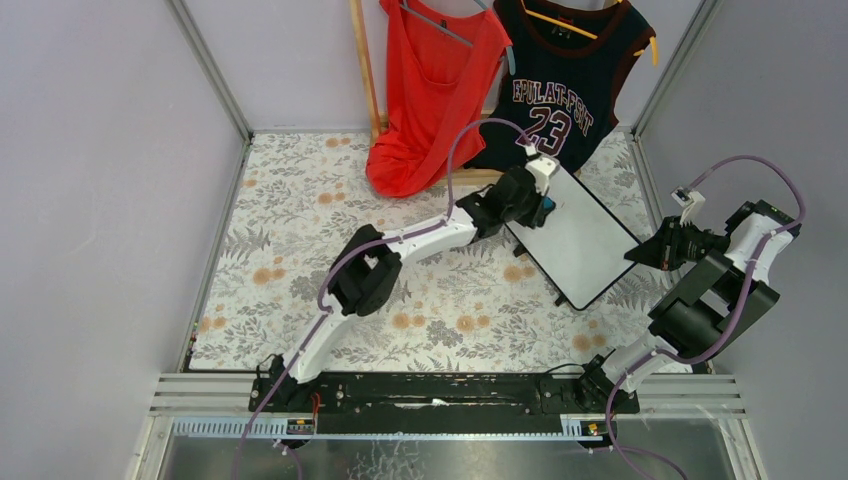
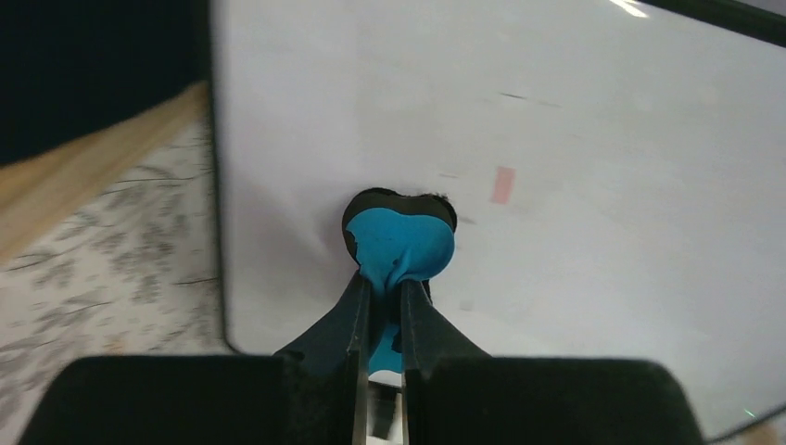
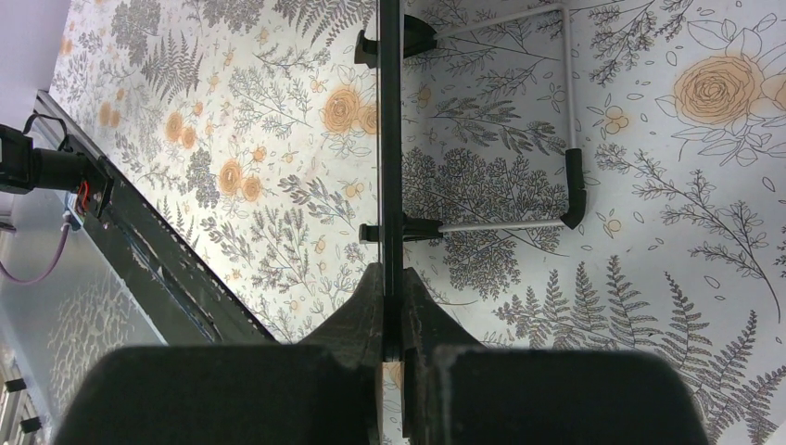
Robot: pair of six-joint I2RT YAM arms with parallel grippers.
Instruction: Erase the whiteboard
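Note:
The whiteboard (image 1: 580, 240) is a white board with a thin black frame, tilted up off the table at right of centre. My left gripper (image 1: 542, 205) is shut on a small blue eraser (image 2: 400, 243) and presses it on the board's face near its far left edge. A short faint red mark (image 2: 503, 184) shows on the board (image 2: 593, 139) to the right of the eraser. My right gripper (image 1: 640, 253) is shut on the board's right edge; the right wrist view shows that edge (image 3: 390, 139) end-on between my fingers (image 3: 371, 311).
A red top (image 1: 430, 90) and a dark jersey (image 1: 570, 80) hang on a wooden rack at the back, just behind the board. The board's wire feet (image 3: 570, 176) rest on the floral tablecloth (image 1: 300, 230). Metal posts and grey walls close in the sides.

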